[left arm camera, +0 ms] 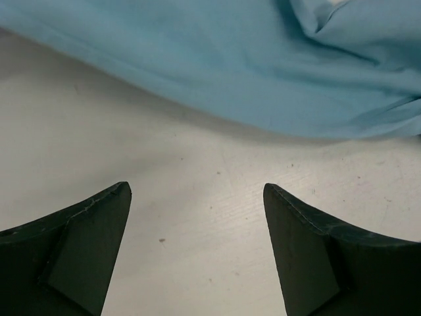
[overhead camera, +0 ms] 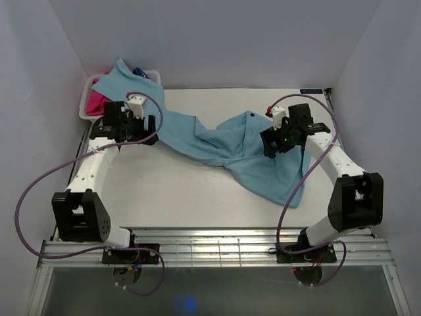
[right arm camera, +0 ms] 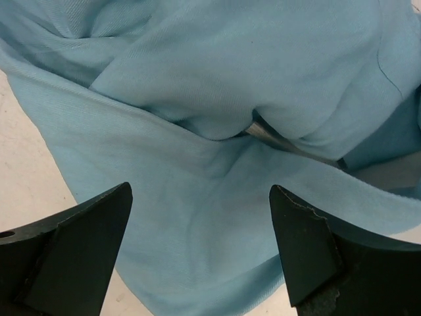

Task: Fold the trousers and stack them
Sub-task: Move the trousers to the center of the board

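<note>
From above, the trousers (overhead camera: 217, 141) are seen crumpled across the table (overhead camera: 164, 197), one end over a white bin (overhead camera: 83, 106). Left wrist: the left gripper (left arm camera: 197, 191) is held spread above bare table beside them. Right wrist: the right gripper (right arm camera: 200, 191) is held spread over them.

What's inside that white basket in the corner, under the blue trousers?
A pink garment shows in the white basket, plus a small dark blue thing at its back. The light blue trousers drape over the rest, so whatever lies deeper is hidden.
</note>
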You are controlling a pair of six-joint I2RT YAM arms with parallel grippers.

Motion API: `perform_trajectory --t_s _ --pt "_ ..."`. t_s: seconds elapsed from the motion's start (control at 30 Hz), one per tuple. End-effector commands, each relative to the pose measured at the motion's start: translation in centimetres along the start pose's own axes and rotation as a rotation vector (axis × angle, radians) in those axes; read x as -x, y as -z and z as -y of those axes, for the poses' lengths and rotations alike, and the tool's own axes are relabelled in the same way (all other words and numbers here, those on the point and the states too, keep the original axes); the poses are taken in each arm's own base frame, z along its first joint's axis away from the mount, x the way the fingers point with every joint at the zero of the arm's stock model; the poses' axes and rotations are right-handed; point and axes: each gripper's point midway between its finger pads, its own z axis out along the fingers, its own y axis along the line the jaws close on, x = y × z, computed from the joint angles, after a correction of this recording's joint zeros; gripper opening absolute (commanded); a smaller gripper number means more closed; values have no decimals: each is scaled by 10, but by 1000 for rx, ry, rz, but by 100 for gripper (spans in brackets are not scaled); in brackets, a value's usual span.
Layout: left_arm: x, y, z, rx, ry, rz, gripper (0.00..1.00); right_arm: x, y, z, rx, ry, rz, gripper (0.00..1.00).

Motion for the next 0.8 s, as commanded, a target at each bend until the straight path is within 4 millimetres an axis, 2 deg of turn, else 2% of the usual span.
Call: perform_trajectory --t_s 0.0,0.1,0.2,0.23,0.33,0.37,0.5,0.6,0.77 --pt "-3 10 -4 83 112 81 93 33 -5 8 -64 70 64 90" --pt "-3 3 -2 88 228 149 95 40 -10 7 -54 71 61 90" --pt "9 -4 -4 89 311 233 95 39 -12 6 -60 84 59 90" --pt "5 -12 -9 106 340 228 95 41 -13 7 -65 91 64 90" --pt "10 -25 -19 139 428 265 97 34 -19 12 -87 109 42 90" --pt "4 -36 -23 145 458 249 97 29 -21 15 -101 115 29 90" --pt "15 -57 -26 110 540 309 97 3 -33 35 -186 151 -83 90" --pt "19 -68 -33 125 579 343 97 -9 -28 47 -249 169 -127 90" --pt "15 -83 -41 148 624 332 88 -31 -16 59 -282 147 -162 90"
